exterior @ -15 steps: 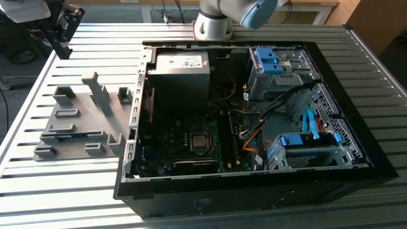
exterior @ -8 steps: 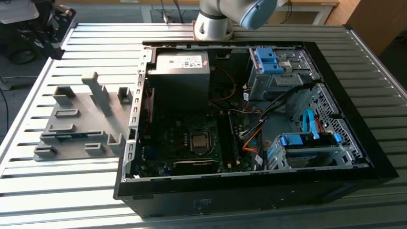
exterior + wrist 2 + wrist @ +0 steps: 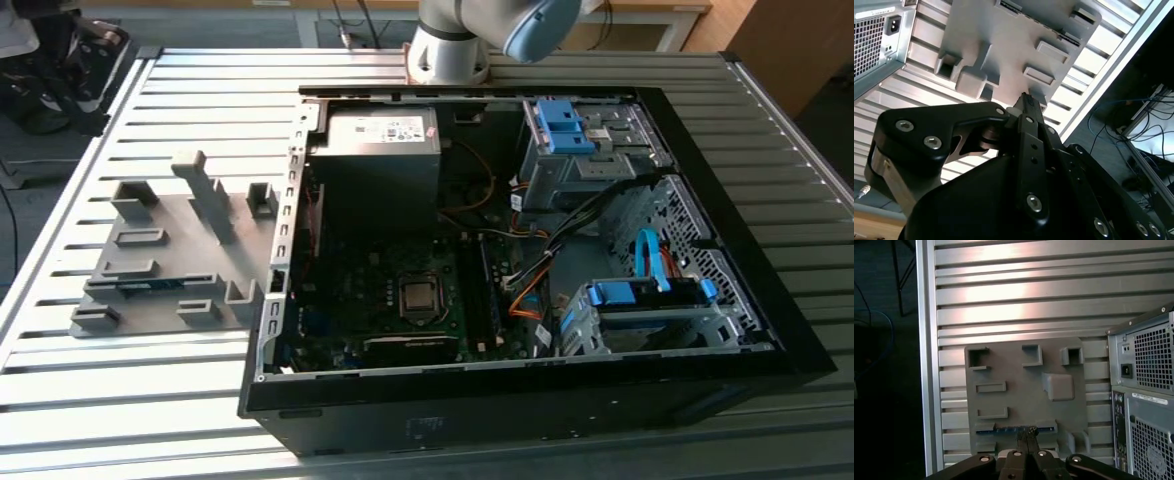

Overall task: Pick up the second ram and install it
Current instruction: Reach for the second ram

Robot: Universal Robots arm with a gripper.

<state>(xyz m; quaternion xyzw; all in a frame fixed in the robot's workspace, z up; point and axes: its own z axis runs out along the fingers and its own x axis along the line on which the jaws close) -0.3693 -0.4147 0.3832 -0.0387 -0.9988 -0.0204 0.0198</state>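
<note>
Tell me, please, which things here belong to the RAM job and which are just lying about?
Job: second ram in the grey fixture plate; hand, shut; open computer case with motherboard.
Lying about: power supply; blue drive-bay clips; slatted table.

A slatted metal table carries an open black computer case, lying on its side across the centre and right of the exterior view. Inside it, a grey power supply sits at upper centre. Below that is a dark motherboard with a square processor socket. Blue drive clips stand at upper right, and a second blue clip at lower right, near orange cables. At the exterior view's left, just beside the case, a grey fixture plate with upright blocks lies flat on the table.
</note>
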